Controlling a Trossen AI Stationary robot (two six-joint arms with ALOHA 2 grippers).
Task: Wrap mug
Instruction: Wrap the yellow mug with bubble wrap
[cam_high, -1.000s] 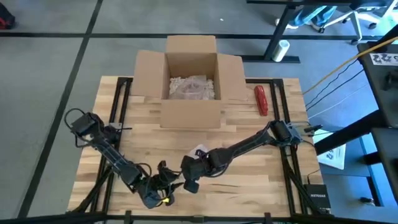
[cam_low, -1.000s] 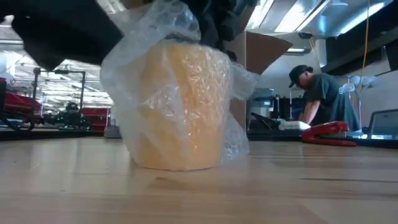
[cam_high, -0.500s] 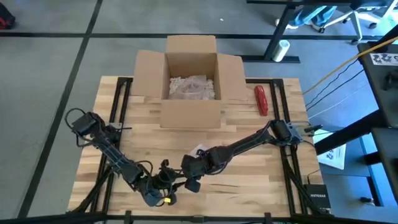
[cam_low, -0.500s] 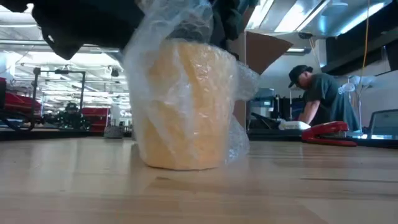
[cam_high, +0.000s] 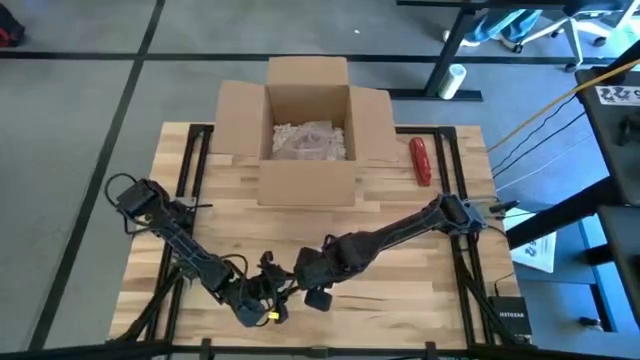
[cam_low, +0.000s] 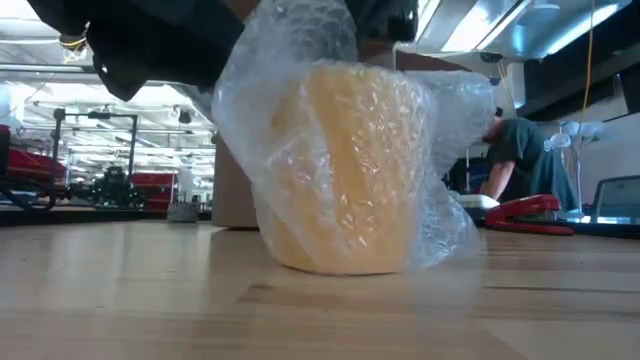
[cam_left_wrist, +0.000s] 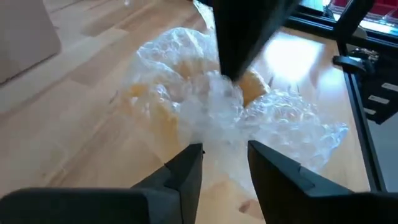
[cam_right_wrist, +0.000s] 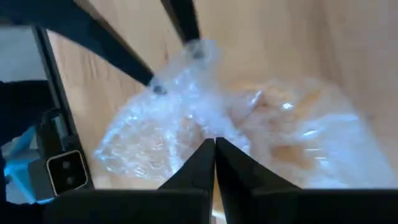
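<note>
The yellow mug (cam_low: 345, 170) stands near the front edge of the surface (cam_high: 400, 215), with bubble wrap (cam_low: 300, 60) loose around it. The left gripper (cam_left_wrist: 222, 158) has its jaws apart just at the wrap. The right gripper (cam_right_wrist: 214, 152) has its jaws pinched together on the wrap.
</note>
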